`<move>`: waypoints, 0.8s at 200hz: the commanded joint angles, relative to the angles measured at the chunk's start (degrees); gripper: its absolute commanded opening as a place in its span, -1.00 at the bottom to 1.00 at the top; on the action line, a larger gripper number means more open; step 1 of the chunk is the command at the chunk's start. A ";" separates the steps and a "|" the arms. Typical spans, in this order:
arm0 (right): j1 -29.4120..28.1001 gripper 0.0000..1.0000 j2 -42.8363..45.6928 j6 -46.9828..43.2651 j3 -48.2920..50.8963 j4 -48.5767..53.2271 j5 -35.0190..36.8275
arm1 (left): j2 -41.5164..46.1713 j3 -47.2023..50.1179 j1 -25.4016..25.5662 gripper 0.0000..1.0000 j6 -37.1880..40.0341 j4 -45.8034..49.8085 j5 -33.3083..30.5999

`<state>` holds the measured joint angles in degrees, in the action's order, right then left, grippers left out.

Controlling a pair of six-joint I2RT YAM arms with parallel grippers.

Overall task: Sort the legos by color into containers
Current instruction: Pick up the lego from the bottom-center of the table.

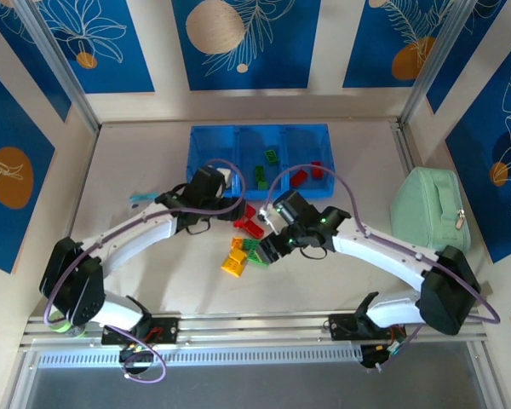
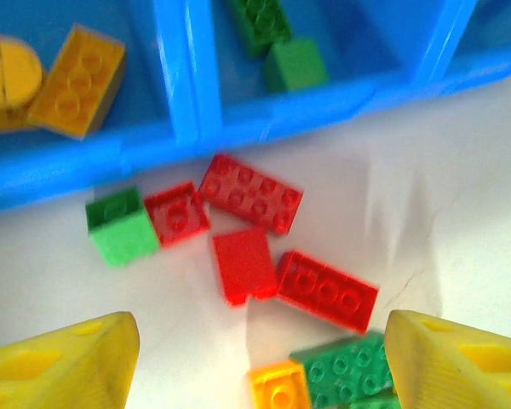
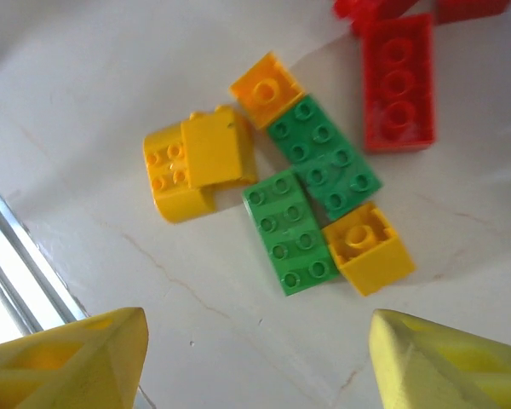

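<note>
Four red bricks (image 2: 249, 192) and one green brick (image 2: 119, 228) lie just beside the blue tray's (image 2: 341, 106) near wall, under the left gripper (image 2: 260, 341), which is spread wide and empty. Nearer, a green-and-yellow cluster (image 3: 291, 230) sits below the right gripper (image 3: 255, 341), likewise agape and holding nothing. Bare table (image 1: 136, 153) flanks the pile on both sides, and a mint-green case (image 1: 426, 209) sits at the right edge.

Table (image 1: 136, 256): pale, flat, with fine cracks.
- Upper centre: blue tray (image 1: 255, 129), three compartments side by side.
- Right edge: mint-green zippered case (image 1: 426, 209).
- Centre, loose near the tray's front wall: four red bricks (image 2: 249, 192) and one green cube (image 2: 119, 226).
- Just below those, a touching cluster: two green flat bricks (image 3: 324, 158), two orange cubes (image 3: 266, 88), two yellow blocks (image 3: 196, 166).
</note>
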<state>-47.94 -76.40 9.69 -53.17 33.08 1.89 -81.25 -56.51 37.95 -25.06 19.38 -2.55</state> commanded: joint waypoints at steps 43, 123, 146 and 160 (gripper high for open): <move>-5.86 0.30 -12.36 -3.48 -6.49 4.46 2.28 | 12.01 12.82 0.30 0.52 -5.00 -4.66 -1.01; -7.97 0.25 -24.45 -2.49 -15.06 9.08 12.03 | 16.61 15.51 0.34 0.52 -4.06 -1.41 -4.22; -8.50 0.24 -26.45 -2.49 -16.23 9.99 14.65 | 16.88 15.47 0.35 0.52 -3.77 -1.07 -4.57; -8.67 0.23 -27.12 -2.42 -16.29 10.56 15.65 | 17.05 15.52 0.32 0.52 -3.46 -0.88 -4.96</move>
<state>-55.92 -102.10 7.29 -68.01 40.80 14.17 -65.60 -41.58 38.00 -29.06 17.80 -6.57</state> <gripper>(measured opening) 0.616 0.761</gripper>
